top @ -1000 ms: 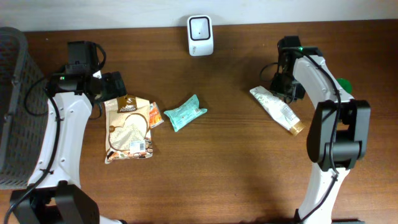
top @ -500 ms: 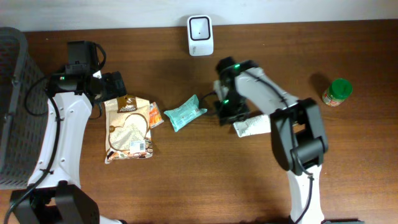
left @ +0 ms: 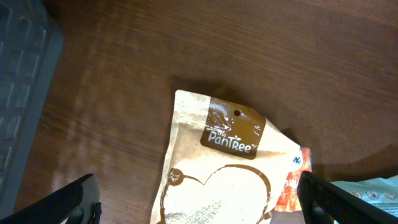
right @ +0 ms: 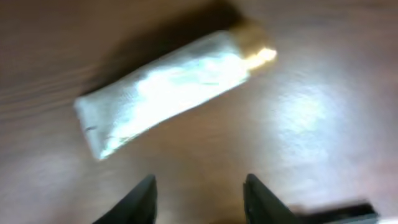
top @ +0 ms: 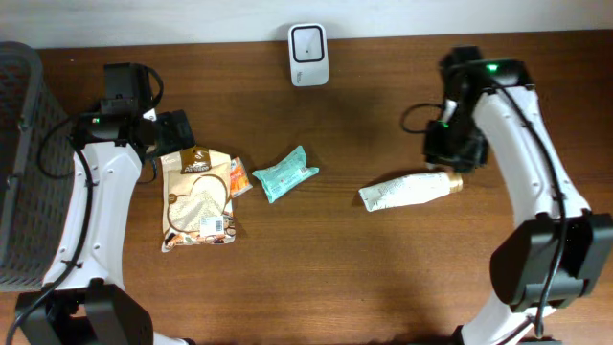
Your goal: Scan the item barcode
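Note:
A white tube point(top: 407, 191) with a gold cap lies flat on the wooden table, right of centre. My right gripper point(top: 448, 155) is rising well above its cap end, open and holding nothing. In the right wrist view the tube point(right: 169, 88) is blurred and lies clear ahead of the gripper point(right: 199, 200). The white barcode scanner point(top: 308, 55) stands at the back edge. My left gripper point(top: 169, 134) is wide open over the top of a brown pouch point(top: 198, 198). In the left wrist view the gripper point(left: 199, 208) straddles the pouch point(left: 217, 180) without touching it.
A teal packet point(top: 285, 172) and an orange sachet point(top: 238, 177) lie between the pouch and the tube. A dark woven basket point(top: 24, 163) stands at the table's left edge; its wall point(left: 22, 93) shows in the left wrist view.
The right arm swung from the table's centre to the right and let go of the tube, which now lies on the table. Its jaws opened. The left arm has not moved.

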You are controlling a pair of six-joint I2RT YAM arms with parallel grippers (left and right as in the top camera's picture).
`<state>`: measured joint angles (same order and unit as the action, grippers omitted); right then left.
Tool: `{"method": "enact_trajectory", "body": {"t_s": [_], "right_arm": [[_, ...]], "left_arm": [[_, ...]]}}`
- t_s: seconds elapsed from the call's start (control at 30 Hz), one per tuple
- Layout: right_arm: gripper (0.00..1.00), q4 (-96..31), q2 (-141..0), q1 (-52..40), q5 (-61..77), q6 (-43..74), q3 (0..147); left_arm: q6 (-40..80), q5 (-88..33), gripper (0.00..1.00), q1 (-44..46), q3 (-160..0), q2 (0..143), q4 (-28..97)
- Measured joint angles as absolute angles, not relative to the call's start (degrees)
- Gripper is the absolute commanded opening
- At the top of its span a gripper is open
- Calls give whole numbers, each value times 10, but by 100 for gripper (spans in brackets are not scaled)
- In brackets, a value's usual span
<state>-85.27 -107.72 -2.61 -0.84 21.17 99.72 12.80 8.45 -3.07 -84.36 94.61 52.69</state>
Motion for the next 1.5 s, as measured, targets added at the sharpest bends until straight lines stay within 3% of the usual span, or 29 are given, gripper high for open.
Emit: {"method": "enact_trajectory", "body": {"t_s": [0.23, 0.67, 0.83, 1.2, 1.37, 1.5], "right_arm": [[52, -802, -1083, 4, -43, 226, 876], [51, -558, -1089, 16, -82, 265, 701], [58, -442, -1089, 16, -77, 268, 683], [66, -235, -1109, -26, 112, 203, 681], [73, -251, -1123, -65, 182, 177, 699], [73, -305, -1128, -61, 239, 192, 742]], "left_arm": [[128, 84, 99, -31, -844, 946, 527], [128, 84, 99, -31, -844, 946, 527], [128, 84, 99, -31, -844, 946, 527], [128, 84, 99, -31, -844, 946, 527], [128, 84, 99, -31, -844, 946, 527], [128, 84, 99, -31, -844, 946, 527]]}}
